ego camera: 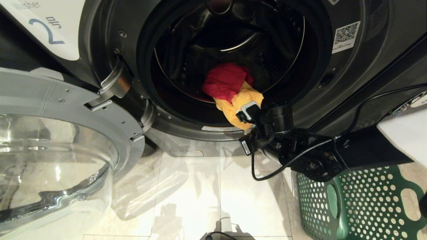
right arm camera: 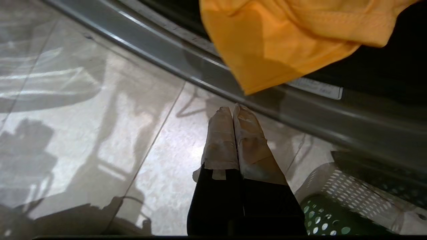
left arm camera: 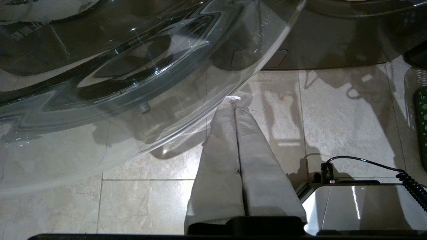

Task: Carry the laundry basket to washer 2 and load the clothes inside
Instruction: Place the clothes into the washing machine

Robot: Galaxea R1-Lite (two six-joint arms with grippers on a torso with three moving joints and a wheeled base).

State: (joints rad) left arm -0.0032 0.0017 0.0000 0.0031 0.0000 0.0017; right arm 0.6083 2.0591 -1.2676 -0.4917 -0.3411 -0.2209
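Right arm reaches across the front of washer 2 (ego camera: pixel 100 50), its right gripper (right arm camera: pixel 233 111) pressed shut on nothing, fingertips pointing down at the floor tiles (ego camera: pixel 186 186) just below the door opening's lower rim. Left gripper (left arm camera: pixel 235 101) also closed and empty, hanging under the swung-open glass door (ego camera: pixel 56 156) to the drum's left. Two cloths show in the drum mouth, one red cloth (ego camera: pixel 225 80) above one yellow cloth (ego camera: pixel 238 103) draped over the lip; one laundry basket (ego camera: pixel 360 203) stands on the floor right of the opening.
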